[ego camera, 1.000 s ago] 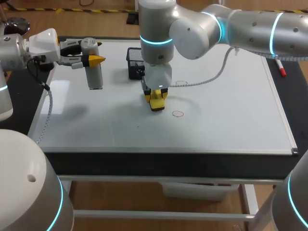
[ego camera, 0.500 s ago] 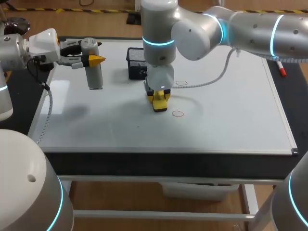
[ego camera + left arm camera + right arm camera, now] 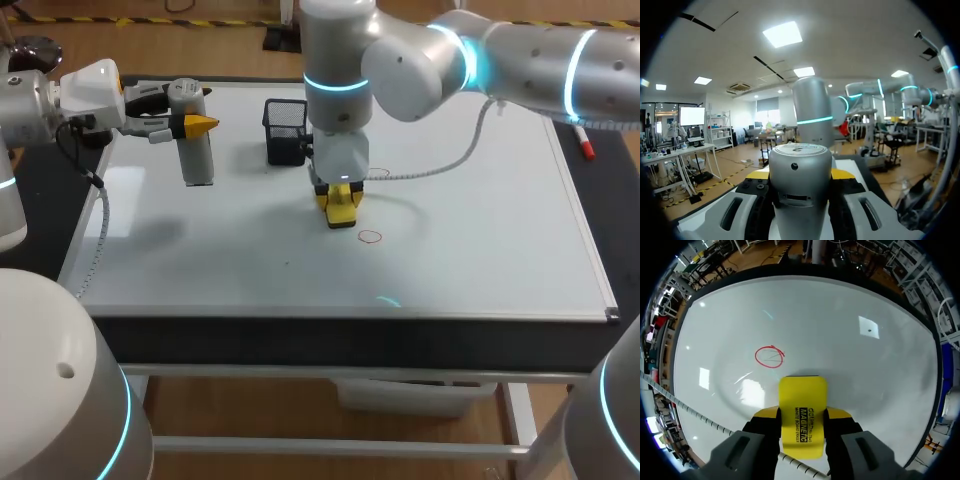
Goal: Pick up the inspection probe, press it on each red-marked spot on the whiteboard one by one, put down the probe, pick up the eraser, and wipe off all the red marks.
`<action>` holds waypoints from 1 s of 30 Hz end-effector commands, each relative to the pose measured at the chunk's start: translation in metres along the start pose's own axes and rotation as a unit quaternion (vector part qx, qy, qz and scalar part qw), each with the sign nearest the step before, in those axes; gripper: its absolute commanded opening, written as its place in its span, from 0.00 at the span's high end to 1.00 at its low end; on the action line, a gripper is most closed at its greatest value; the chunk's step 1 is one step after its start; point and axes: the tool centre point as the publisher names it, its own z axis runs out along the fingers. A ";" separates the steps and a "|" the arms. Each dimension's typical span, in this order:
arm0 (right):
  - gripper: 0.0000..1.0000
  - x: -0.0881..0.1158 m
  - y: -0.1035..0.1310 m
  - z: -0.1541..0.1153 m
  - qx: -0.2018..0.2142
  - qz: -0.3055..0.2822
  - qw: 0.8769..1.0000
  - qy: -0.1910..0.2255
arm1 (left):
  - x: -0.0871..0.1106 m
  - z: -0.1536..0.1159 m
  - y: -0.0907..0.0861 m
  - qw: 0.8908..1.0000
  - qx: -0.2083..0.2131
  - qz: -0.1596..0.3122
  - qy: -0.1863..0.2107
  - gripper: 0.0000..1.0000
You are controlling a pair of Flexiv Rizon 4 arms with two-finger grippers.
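The clearest print in view is on the yellow eraser, gripped from both sides by the right gripper. A few short lines of black lettering run across its upper face. In the head view the eraser sits at about ten o'clock from the red circle, and there the lettering is too small to make out. The probe has a tiny "2" on its round cap.

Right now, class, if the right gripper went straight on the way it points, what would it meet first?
The whiteboard: the eraser in the right gripper would press bare board just short of the red circle; whether it touches now is unclear.
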 end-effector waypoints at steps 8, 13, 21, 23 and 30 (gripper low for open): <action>1.00 0.021 -0.005 0.001 0.001 0.013 1.000 0.002 | 0.000 0.000 -0.001 1.000 0.000 0.000 0.000 1.00; 1.00 0.024 -0.006 -0.004 0.006 0.015 1.000 0.002 | 0.000 0.000 -0.001 1.000 0.000 0.000 0.000 1.00; 1.00 0.021 -0.013 -0.031 0.025 0.021 0.999 -0.011 | 0.000 0.000 -0.001 1.000 0.000 0.000 0.000 1.00; 1.00 0.016 -0.014 -0.039 0.031 0.016 0.999 -0.015 | 0.000 0.000 -0.001 1.000 0.000 0.000 0.000 1.00; 1.00 -0.010 -0.012 -0.042 0.033 -0.010 0.999 -0.017 | 0.000 0.000 -0.001 1.000 0.000 0.000 0.000 1.00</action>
